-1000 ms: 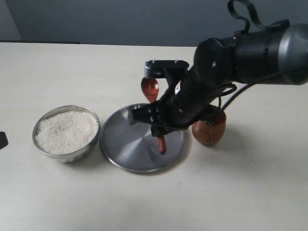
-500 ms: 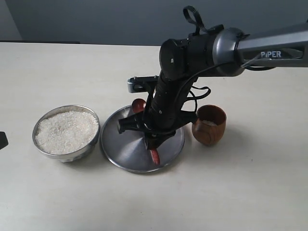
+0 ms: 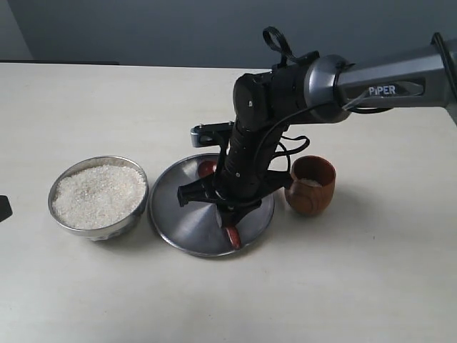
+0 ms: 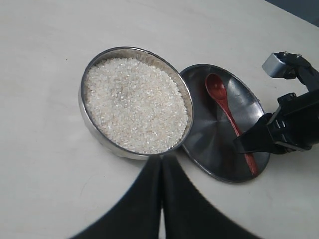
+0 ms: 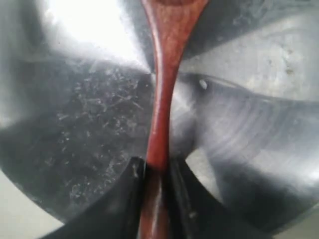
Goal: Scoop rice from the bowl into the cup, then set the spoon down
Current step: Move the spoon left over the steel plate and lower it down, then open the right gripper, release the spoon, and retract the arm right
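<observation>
Reddish-brown wood runs across the steel plate (image 3: 178,207): the spoon (image 3: 208,168) lies low along its surface, long axis going from the worktop's far edge toward its near edge. Its small oval bowl, hollow side up, points to the far edge with a slight lean to the left edge. The handle end sits by the plate's near rim. Whether the handle actually touches the metal cannot be told. The right gripper (image 5: 155,185) reaches down over the plate with its two dark fingers (image 5: 130,199) pressed against either side of the handle, clamping it near its end. The bowl (image 3: 107,230), heaped with white rice (image 3: 98,194), stands just beside the plate toward the worktop's left edge. The cup (image 3: 310,196) stands upright just beside the plate toward the right edge, with a little pale rice showing inside. The left gripper (image 4: 161,160) hangs on the bowl's side away from the plate, fingers closed together on nothing.
</observation>
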### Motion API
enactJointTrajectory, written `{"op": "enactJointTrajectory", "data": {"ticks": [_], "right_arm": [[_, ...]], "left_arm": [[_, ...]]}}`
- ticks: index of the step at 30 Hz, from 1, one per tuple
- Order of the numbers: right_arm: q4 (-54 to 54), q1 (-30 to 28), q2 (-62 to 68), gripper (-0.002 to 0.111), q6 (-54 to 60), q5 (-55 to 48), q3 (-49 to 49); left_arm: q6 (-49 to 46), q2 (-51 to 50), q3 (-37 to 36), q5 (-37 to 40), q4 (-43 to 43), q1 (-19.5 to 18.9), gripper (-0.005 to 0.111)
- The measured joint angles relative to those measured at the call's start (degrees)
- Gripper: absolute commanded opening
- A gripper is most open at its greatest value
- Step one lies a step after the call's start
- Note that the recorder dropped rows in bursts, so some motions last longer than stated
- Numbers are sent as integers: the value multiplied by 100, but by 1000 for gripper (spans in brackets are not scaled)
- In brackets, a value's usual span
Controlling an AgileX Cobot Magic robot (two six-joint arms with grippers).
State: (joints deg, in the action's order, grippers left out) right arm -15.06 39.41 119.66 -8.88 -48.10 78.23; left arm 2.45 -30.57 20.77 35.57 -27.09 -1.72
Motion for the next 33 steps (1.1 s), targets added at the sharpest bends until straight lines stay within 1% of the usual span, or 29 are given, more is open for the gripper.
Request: {"op": "enactJointTrajectory", "data": {"ticks": [1, 4, 5, 9, 11, 12, 15, 16, 17, 25, 29, 33], "right_arm": [[9, 0, 0, 43, 0, -37, 0], [35, 0, 0, 52, 0, -130, 0], [43, 0, 0, 53, 0, -159, 0], [134, 0, -136, 52, 0, -181, 0], [202, 0, -349, 47, 0, -158, 0], [240, 0, -473, 40, 0, -158, 0], [443, 0, -855, 13, 0, -172, 0], [549, 0, -952, 2, 0, -215, 0], [681, 0, -1066, 0, 0, -282, 0], [1869, 0, -1895, 0, -67, -879, 0], [2688, 0, -2344, 0, -415, -1112, -49], [3529, 0, -2740, 0, -865, -1306, -373]], "left_arm": [[0, 0, 0, 0, 0, 0, 0], [0, 0, 0, 0, 0, 0, 0], [0, 0, 0, 0, 0, 0, 0], [0, 0, 0, 0, 0, 0, 0], [0, 0, 0, 0, 0, 0, 0], [0, 0, 0, 0, 0, 0, 0], [0, 0, 0, 0, 0, 0, 0], [0, 0, 0, 0, 0, 0, 0], [0, 0, 0, 0, 0, 0, 0], [0, 0, 0, 0, 0, 0, 0], [0, 0, 0, 0, 0, 0, 0], [0, 0, 0, 0, 0, 0, 0]]}}
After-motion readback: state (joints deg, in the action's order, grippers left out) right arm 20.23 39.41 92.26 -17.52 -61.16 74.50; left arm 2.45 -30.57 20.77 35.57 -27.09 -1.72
